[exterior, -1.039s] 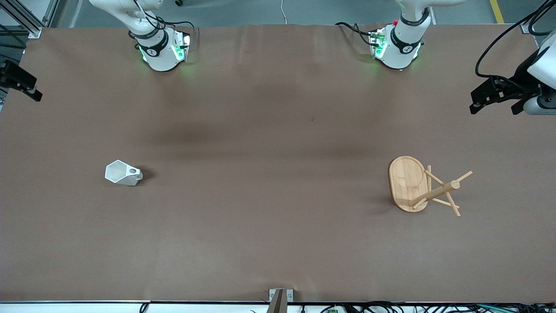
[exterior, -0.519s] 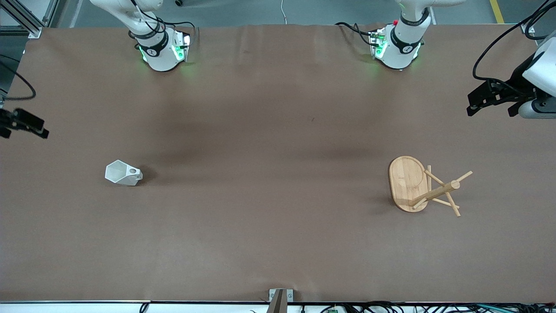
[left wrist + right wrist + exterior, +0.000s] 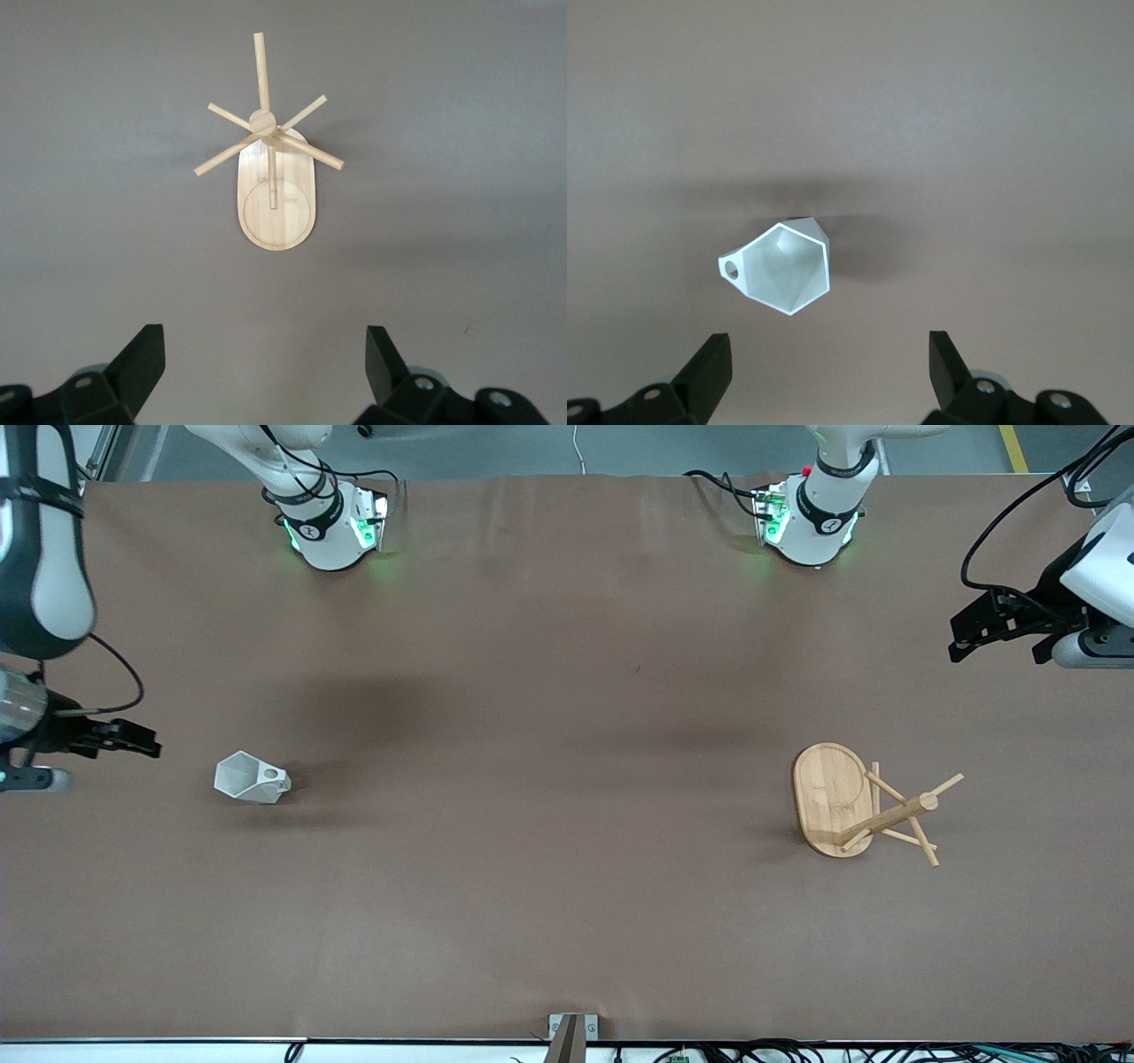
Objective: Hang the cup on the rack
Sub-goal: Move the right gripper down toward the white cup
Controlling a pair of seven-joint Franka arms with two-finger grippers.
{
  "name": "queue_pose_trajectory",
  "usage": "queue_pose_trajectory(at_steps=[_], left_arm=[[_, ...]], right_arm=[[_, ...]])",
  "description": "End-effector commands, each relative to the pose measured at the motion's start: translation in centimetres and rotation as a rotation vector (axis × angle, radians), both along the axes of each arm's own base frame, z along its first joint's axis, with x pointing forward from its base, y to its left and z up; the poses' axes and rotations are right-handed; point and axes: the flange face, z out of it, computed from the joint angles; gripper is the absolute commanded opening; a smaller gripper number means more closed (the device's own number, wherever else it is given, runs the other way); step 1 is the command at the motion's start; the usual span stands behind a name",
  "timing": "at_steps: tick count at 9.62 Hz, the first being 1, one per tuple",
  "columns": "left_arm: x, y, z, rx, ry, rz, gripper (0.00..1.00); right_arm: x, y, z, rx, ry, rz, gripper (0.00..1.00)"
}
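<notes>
cup [image 3: 252,778]: small white faceted mug, looks like matte plastic or ceramic. It sits on the tabletop [image 3: 549,779] well apart from the rack, way over at the right arm's end. The hexagonal rim shows as the widest part, the body tapers down from it, and the blocky handle with its round hole sticks out sideways, on the side facing the rack. From the front camera it reads as tipped or leaning, rim turned away from the rack, so the long axis runs roughly along the table's length. Can't really tell if it's fully on its side.

rack [image 3: 864,804]: light bamboo mug tree, smooth wood. Oval flat base, round central post, thin pegs fanning out at angles. It stands upright at the left arm's end.

tabletop: plain brown, matte, a few soft wrinkles.

left gripper [image 3: 266,367]: up in the air over the tabletop near the rack, at the table's edge. Black fingers spread wide, holding nothing.

right gripper [image 3: 831,370]: up over the tabletop just beside the cup, on the side away from the rack. Fingers wide apart too, nothing in them.
</notes>
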Motion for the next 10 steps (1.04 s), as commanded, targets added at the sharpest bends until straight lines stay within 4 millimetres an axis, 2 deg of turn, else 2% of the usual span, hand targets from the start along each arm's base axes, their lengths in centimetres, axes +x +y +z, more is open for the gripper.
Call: queue_pose_trajectory(at_steps=[1, 3, 4, 6, 10], left_arm=[[0.4, 0.1, -1.7, -0.013, 0.04, -0.004, 1.0], [0.3, 0.2, -1.8, -0.013, 0.043, -0.003, 1.0], [0.3, 0.1, -1.8, -0.013, 0.042, -0.006, 1.0], [0.1, -0.1, -2.0, -0.01, 0.058, -0.01, 1.0], [0.2, 0.1, -2.1, -0.002, 0.061, -0.002, 1.0]], right_arm=[[-2.1, 0.7, -3.1, -0.007, -0.015, 0.023, 0.98], [-2.4, 1.3, -6.2, -0.003, -0.008, 0.061, 0.98], [-2.3, 1.2, -8.1, 0.002, 0.013, 0.081, 0.97], [-2.2, 1.2, -10.6, 0.007, 0.025, 0.113, 0.97], [-1.0, 1.5, -14.5, -0.004, -0.013, 0.124, 0.96]])
